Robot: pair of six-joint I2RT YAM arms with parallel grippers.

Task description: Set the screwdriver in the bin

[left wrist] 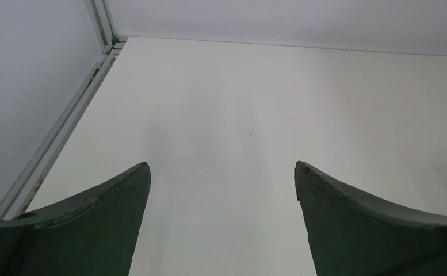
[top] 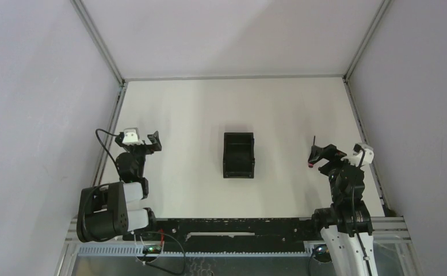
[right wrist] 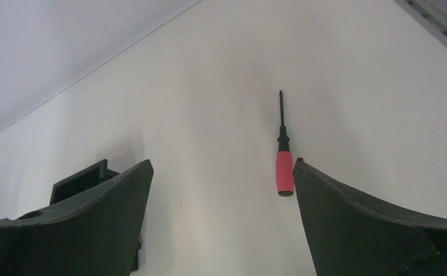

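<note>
Your right claw (right wrist: pixel 221 167) gapes wide and empty. The small red-handled, black-shafted screwdriver (right wrist: pixel 282 146) lies near the surface's right edge, beside one finger and not centred, so descending could knock it rolling. The black plastic bin (top: pixel 239 155) sits mid-surface.

A white surface (top: pixel 198 115) is lying between pale walls (top: pixel 31 86), metal rails (top: pixel 116 115) running along its side edges, a black bar (top: pixel 238 225) stretching across its near edge
</note>
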